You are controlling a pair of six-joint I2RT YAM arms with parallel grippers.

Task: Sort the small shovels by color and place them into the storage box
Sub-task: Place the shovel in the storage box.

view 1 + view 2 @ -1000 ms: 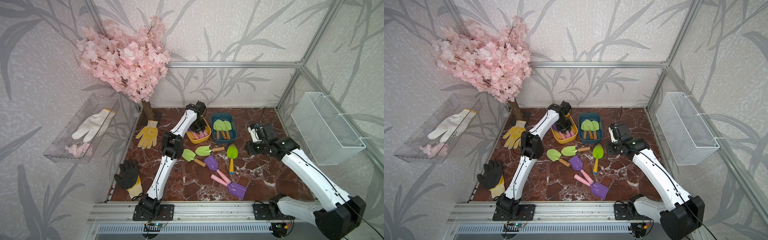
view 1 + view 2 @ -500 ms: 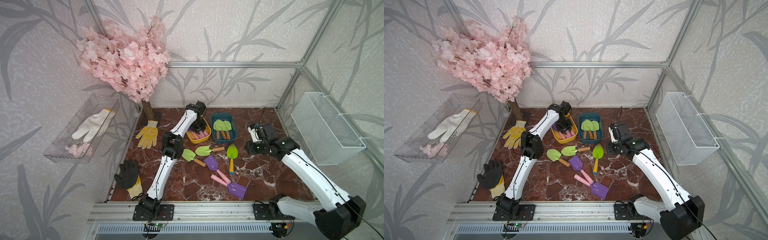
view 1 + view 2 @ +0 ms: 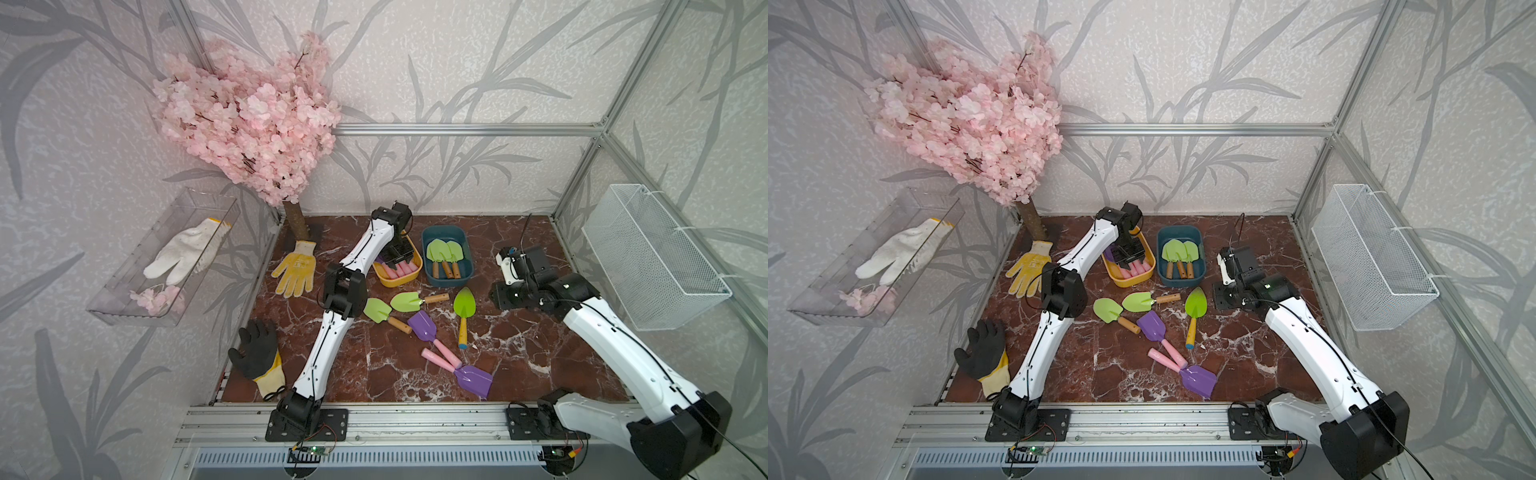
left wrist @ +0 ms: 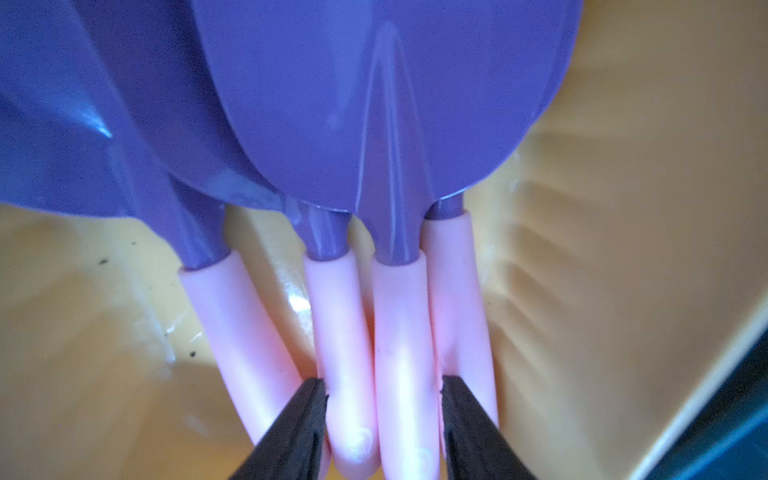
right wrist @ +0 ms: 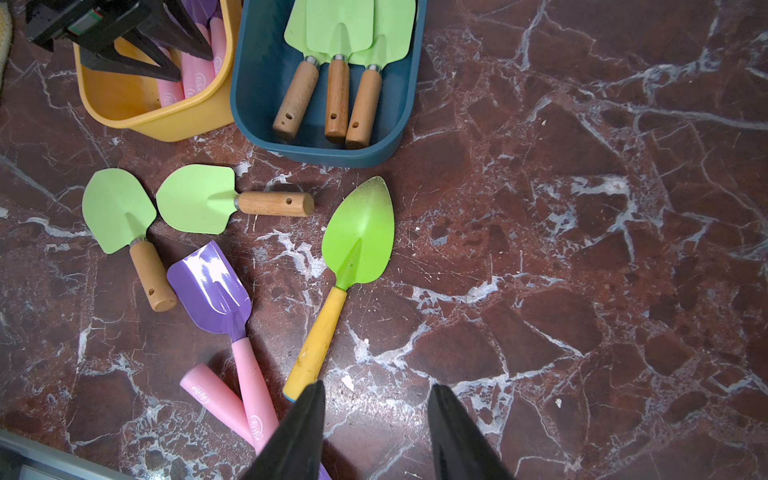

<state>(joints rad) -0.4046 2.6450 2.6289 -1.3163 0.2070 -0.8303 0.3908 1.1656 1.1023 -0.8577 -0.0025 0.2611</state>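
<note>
While the left gripper [image 4: 384, 380] hangs low inside the yellow-orange tub [image 5: 166, 120], its jaws stand parted on either side of 2 pink handles, with a thin gap showing at one jaw, so nothing is pinched. In the left wrist view, 4 purple shovels [image 4: 374, 104] lie in that tub with their pink handles side by side. Just beside it sits the dark teal tub [image 5: 316, 156], holding 3 light green shovels [image 5: 340, 29] with wooden handles.

The right gripper [image 5: 376, 388] hovers over the red marble tabletop [image 5: 582, 249], jaws spread and empty, near the butt of the pointed green shovel [image 5: 359, 232] with the yellow handle.

Loose on the marble in front of the tubs lie 2 more light green shovels [image 5: 116, 208] [image 5: 195, 199], almost touching at the blades. Nearer the arm bases lie a purple scoop [image 5: 212, 282] and a 2nd purple shovel [image 3: 473, 380], their pink handles crossing.
</note>
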